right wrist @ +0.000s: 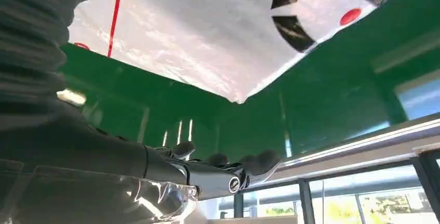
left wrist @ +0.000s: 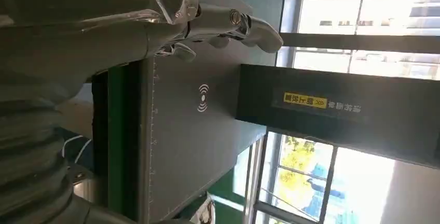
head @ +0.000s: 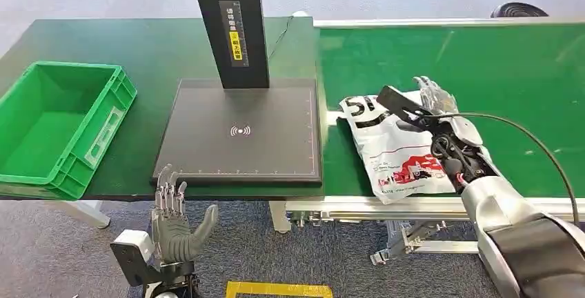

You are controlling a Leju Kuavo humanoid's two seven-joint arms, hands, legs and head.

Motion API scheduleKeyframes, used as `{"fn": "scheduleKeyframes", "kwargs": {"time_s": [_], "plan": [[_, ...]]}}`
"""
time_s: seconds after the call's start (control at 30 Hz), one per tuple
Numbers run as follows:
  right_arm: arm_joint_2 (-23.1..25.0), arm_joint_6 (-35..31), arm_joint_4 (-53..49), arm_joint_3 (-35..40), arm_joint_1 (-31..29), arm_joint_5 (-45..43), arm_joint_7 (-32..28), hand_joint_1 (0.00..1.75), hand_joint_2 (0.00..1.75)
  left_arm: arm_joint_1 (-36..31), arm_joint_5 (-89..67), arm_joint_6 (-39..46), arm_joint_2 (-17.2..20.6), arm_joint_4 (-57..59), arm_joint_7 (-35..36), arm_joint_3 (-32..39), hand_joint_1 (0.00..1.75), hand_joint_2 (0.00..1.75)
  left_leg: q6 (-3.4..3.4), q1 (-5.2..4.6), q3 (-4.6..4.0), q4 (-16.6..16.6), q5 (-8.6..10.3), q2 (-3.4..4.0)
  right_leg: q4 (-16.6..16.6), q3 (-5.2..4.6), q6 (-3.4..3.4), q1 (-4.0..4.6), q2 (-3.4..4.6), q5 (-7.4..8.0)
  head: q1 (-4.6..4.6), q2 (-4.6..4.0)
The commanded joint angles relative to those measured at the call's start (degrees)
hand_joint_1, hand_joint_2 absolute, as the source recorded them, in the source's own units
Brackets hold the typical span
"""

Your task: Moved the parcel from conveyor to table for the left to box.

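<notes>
The parcel (head: 390, 147), a white plastic bag with black and red print, lies flat on the green conveyor belt (head: 497, 70) near its front left end. My right hand (head: 436, 96) reaches over the parcel's far right corner with its fingers stretched out and nothing in them. In the right wrist view the fingers (right wrist: 223, 171) stay straight beside the parcel (right wrist: 207, 32) without gripping it. Below the table's front edge my left hand (head: 174, 216) is held open, fingers pointing up, and the left wrist view shows the same hand (left wrist: 207, 22) empty.
An empty green box (head: 62, 125) stands at the table's left end. A black scanner pad (head: 241, 132) with a black post (head: 231, 22) occupies the table's middle, between the box and the conveyor. A cable (head: 531, 143) arcs over my right arm.
</notes>
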Motion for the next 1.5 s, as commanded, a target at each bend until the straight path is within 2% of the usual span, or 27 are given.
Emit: {"fn": "scheduleKeyframes", "kwargs": {"time_s": [0.03, 0.13, 0.27, 1.17, 1.5], "plan": [[-0.5, 1.1, 1.0, -2.9, 0.8, -1.1, -1.8, 0.0, 1.75, -1.5, 0.7, -0.7, 1.2, 2.7, 0.1, -0.5, 0.0, 1.75, -0.01, 0.01, 0.13, 0.0, -0.02, -0.02, 0.0, 0.15, -0.12, 0.03, -0.06, -0.04, -0.02, 0.0], [0.0, 2.2, -0.7, -4.3, 4.0, 0.0, -1.0, 0.0, 1.75, -1.5, 0.8, -1.0, 1.1, 2.9, 0.1, -0.4, 0.0, 1.75, 0.0, 0.03, 0.22, -0.1, -0.02, -0.02, -0.1, 0.24, -0.16, 0.06, -0.08, -0.04, 0.0, 0.0], [1.4, 0.8, 1.8, -4.7, 7.0, 0.3, -1.6, 0.0, 1.75, -1.2, 0.7, -0.7, 1.0, 2.5, 0.1, -0.6, 0.0, 1.75, 0.0, 0.06, 0.33, -0.1, -0.05, -0.01, -0.1, 0.36, -0.2, 0.1, -0.07, -0.06, 0.0, 0.0], [5.9, 1.4, 2.1, -6.4, 8.3, 1.9, -1.6, 0.0, 1.75, 0.7, 0.7, 1.3, 1.2, 0.6, 0.1, 0.4, 0.0, 1.75, 0.0, 0.01, 0.16, 0.0, -0.07, 0.12, 0.0, 0.14, -0.13, 0.04, 0.08, -0.05, 0.0, 0.0], [9.6, 1.4, 2.7, -9.2, 13.4, 0.7, -3.0, 0.0, 1.75, 0.2, 0.5, 1.6, 1.0, 1.0, 0.1, 0.1, 0.0, 1.75, -0.01, 0.07, 0.3, -0.1, -0.09, 0.08, -0.1, 0.3, -0.19, 0.11, 0.03, -0.08, 0.0, 0.0]]}}
